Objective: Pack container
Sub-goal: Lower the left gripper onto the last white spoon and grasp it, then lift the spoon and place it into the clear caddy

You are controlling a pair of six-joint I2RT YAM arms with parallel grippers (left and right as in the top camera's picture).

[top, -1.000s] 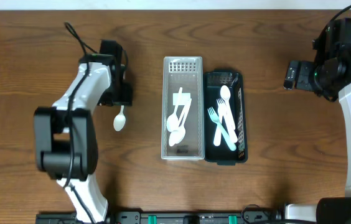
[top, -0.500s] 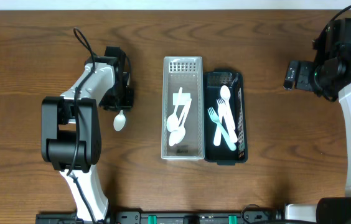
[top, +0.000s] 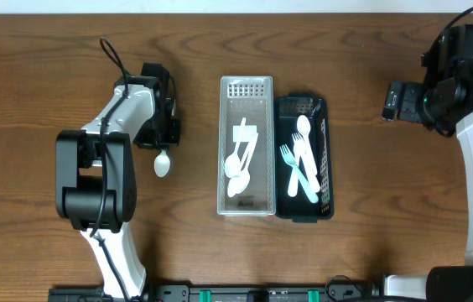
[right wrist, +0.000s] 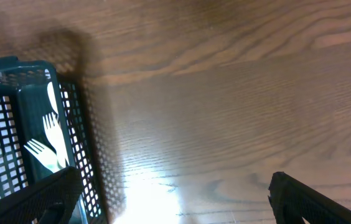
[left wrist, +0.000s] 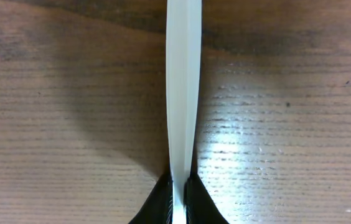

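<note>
The left gripper (top: pixel 167 141) is pressed together on the handle of a white spoon (top: pixel 162 164). The spoon's bowl juts out past the fingertips and lies on the wooden table (top: pixel 362 193), to the left of the pale basket (top: pixel 246 87). A dark basket (top: pixel 302 215) touches the pale one; both hold white cutlery. The right gripper (right wrist: pixel 175 202) hangs spread wide and empty, well right of the dark basket.
</note>
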